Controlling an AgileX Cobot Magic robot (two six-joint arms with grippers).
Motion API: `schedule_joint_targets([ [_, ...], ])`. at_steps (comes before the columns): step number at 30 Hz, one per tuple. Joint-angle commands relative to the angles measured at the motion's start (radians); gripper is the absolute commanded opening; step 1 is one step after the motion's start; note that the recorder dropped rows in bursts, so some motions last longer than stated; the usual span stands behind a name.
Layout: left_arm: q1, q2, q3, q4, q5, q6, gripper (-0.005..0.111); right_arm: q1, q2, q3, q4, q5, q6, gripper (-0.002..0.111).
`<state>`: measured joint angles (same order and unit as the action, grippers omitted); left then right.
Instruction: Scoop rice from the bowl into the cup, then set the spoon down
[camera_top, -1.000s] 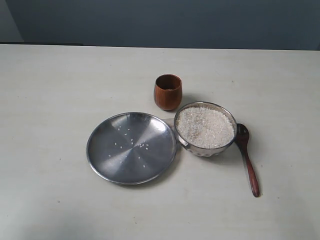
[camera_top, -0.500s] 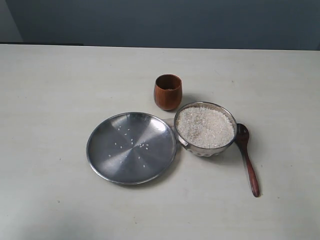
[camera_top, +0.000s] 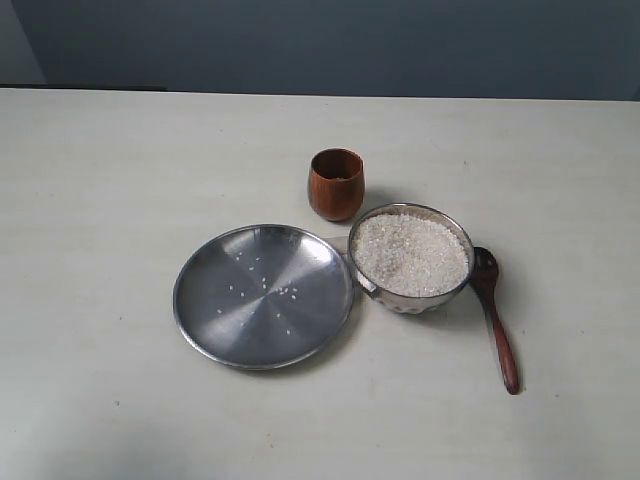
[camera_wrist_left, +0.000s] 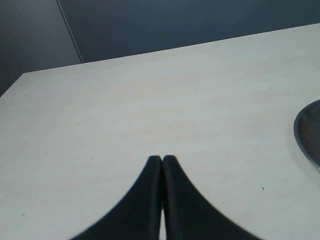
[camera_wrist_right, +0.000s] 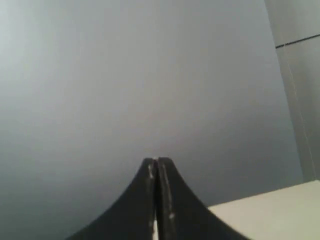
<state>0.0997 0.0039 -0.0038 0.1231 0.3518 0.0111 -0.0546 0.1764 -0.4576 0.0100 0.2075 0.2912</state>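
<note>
Pale worktop (camera_top: 110, 160), dark wall behind. Spoon (camera_top: 497, 330) flat beside bowl (camera_top: 408, 300): light, stiff, slim; likely pinch mid-handle. Left claw (camera_wrist_left: 162, 159), right claw (camera_wrist_right: 157, 161) both pressed together, empty.

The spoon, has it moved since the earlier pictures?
No. The spoon lies where it was, its head close beside the bowl on the right, its handle pointing away from the cup.
</note>
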Motion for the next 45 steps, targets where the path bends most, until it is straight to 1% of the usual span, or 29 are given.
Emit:
schedule_joint_targets([
  [1, -0.003, -0.004, 0.004, -0.005, -0.011, -0.003, 0.000, 0.079, 0.205, -0.138, -0.027, 0.220, -0.087, 0.000],
  [3, -0.003, -0.004, 0.004, -0.005, -0.011, -0.003, 0.000, 0.115, 0.300, -0.192, -0.027, 0.314, -0.131, 0.000],
  [5, -0.003, -0.004, 0.004, -0.005, -0.011, -0.003, 0.000, 0.140, 0.375, -0.232, -0.027, 0.370, -0.149, 0.000],
  [10, -0.003, -0.004, 0.004, -0.005, -0.011, -0.003, 0.000, 0.179, 0.534, -0.257, -0.023, 0.439, -0.173, 0.000],
  [13, -0.003, -0.004, 0.004, -0.005, -0.011, -0.003, 0.000, 0.190, 0.636, -0.257, 0.018, 0.478, -0.234, 0.000],
  [17, -0.003, -0.004, 0.004, -0.005, -0.011, -0.003, 0.000, 0.198, 0.727, -0.257, 0.112, 0.495, -0.334, 0.000],
  [18, -0.003, -0.004, 0.004, -0.005, -0.011, -0.003, 0.000, 0.201, 0.757, -0.257, 0.161, 0.493, -0.359, 0.000],
  [21, -0.003, -0.004, 0.004, -0.005, -0.011, -0.003, 0.000, 0.215, 0.790, -0.257, 0.187, 0.493, -0.393, 0.000],
  [26, -0.003, -0.004, 0.004, -0.005, -0.013, -0.003, 0.000, 0.247, 0.811, -0.257, 0.185, 0.489, -0.395, 0.000],
  [30, -0.003, -0.004, 0.004, 0.133, -0.015, 0.015, 0.000, 0.267, 0.811, -0.257, 0.185, 0.498, -0.395, 0.000],
  [31, -0.003, -0.004, 0.004, 0.238, -0.015, 0.019, 0.000, 0.267, 0.811, -0.255, 0.178, 0.498, -0.395, 0.000],
  [33, -0.003, -0.004, 0.004, 0.373, -0.015, 0.019, 0.000, 0.267, 0.838, -0.255, 0.169, 0.500, -0.408, 0.000],
  [34, -0.003, -0.004, 0.004, 0.407, -0.015, 0.019, 0.000, 0.267, 0.858, -0.255, 0.169, 0.508, -0.415, 0.000],
  [35, -0.003, -0.004, 0.004, 0.480, -0.017, 0.019, 0.000, 0.267, 0.910, -0.255, 0.169, 0.519, -0.422, 0.000],
  [36, -0.003, -0.004, 0.004, 0.504, -0.030, 0.019, 0.000, 0.267, 0.950, -0.255, 0.169, 0.521, -0.425, 0.000],
  [37, -0.003, -0.004, 0.004, 0.518, -0.076, 0.019, 0.000, 0.267, 0.992, -0.255, 0.169, 0.523, -0.425, 0.000],
  [38, -0.003, -0.004, 0.004, 0.499, -0.168, 0.007, 0.000, 0.267, 1.039, -0.255, 0.169, 0.523, -0.425, 0.000],
  [39, -0.003, -0.004, 0.004, 0.448, -0.246, -0.011, 0.000, 0.267, 1.073, -0.255, 0.171, 0.523, -0.425, 0.000],
  [41, -0.003, -0.004, 0.004, 0.265, -0.448, -0.045, 0.000, 0.267, 1.142, -0.255, 0.171, 0.499, -0.425, 0.000],
  [42, -0.003, -0.004, 0.004, 0.162, -0.552, -0.120, 0.000, 0.267, 1.176, -0.255, 0.175, 0.482, -0.425, 0.000],
  [43, -0.003, -0.004, 0.004, 0.081, -0.608, -0.199, 0.000, 0.267, 1.202, -0.255, 0.187, 0.474, -0.425, 0.000],
  [44, -0.003, -0.004, 0.004, -0.009, -0.650, -0.343, 0.000, 0.267, 1.230, -0.255, 0.189, 0.469, -0.422, 0.000],
  [45, -0.003, -0.004, 0.004, -0.031, -0.657, -0.394, 0.000, 0.267, 1.246, -0.255, 0.189, 0.469, -0.422, 0.001],
])
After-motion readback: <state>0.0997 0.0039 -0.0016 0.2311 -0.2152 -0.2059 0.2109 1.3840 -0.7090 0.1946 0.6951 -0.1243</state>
